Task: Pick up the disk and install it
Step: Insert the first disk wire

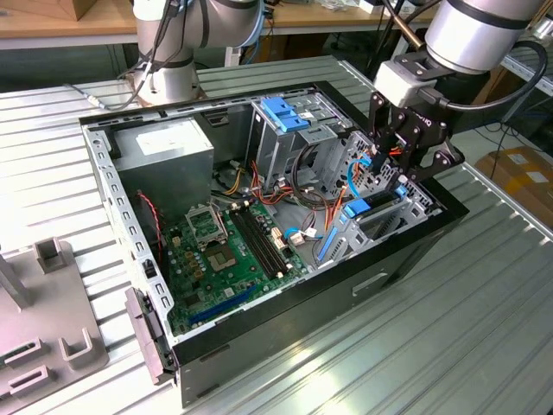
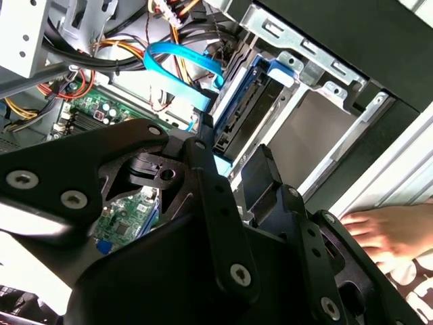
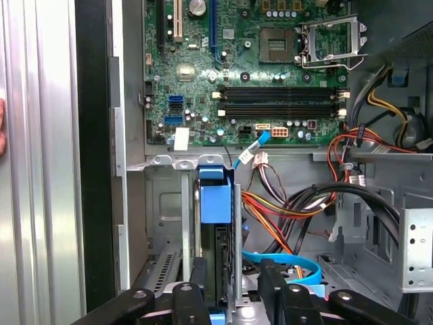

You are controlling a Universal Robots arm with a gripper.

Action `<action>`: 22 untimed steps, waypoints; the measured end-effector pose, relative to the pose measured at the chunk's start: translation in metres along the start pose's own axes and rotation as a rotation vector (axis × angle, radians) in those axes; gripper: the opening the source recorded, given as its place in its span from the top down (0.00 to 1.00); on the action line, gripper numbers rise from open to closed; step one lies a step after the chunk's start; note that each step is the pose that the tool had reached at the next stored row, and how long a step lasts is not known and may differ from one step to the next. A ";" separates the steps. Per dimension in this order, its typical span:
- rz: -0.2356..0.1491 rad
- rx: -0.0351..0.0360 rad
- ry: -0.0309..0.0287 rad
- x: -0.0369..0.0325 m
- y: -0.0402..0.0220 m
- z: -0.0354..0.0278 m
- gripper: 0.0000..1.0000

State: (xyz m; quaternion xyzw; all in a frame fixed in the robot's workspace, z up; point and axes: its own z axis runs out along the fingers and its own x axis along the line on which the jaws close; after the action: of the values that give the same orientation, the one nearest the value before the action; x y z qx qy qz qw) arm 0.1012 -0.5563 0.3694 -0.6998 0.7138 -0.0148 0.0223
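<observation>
Exterior view: open black metal PC case (image 1: 285, 322) lies on its side on the ribbed metal counter (image 1: 484, 303). The flat black hard disk with blue plastic bracket (image 1: 367, 206) stands on edge in the grey metal drive bay (image 1: 415, 203), at the case end toward the exterior view's right. Jaws hang directly over it.

Second wrist view: disk (image 2: 245, 101) sits in the bay, with a blue ribbon cable (image 2: 177, 66) beside it. Jaws are apart. A person's hand (image 2: 385, 233) is outside the case wall.

First wrist view: disk (image 3: 216, 203) is edge-on between the spread jaws. One jaw is just beside it. The other is past a thin bay wall, with a clear gap. Green motherboard (image 3: 237, 81) lies beyond.
</observation>
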 end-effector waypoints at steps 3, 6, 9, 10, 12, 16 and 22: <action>0.000 -0.0004 -0.0001 -0.0019 -0.0008 0.0001 0.55; 0.000 -0.0004 0.0000 -0.0061 -0.0007 0.0000 0.55; 0.000 -0.0004 0.0001 -0.0069 -0.0008 -0.0023 0.55; 0.000 -0.0005 0.0000 -0.0070 -0.0008 -0.0038 0.55; 0.000 -0.0005 0.0000 -0.0070 -0.0012 -0.0099 0.55; 0.000 -0.0005 0.0000 -0.0072 -0.0027 -0.0088 0.55; 0.000 -0.0005 0.0000 -0.0107 -0.0060 -0.0035 0.55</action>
State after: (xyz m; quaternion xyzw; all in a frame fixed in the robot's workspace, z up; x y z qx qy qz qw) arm 0.1072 -0.5458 0.3733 -0.6998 0.7139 -0.0147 0.0221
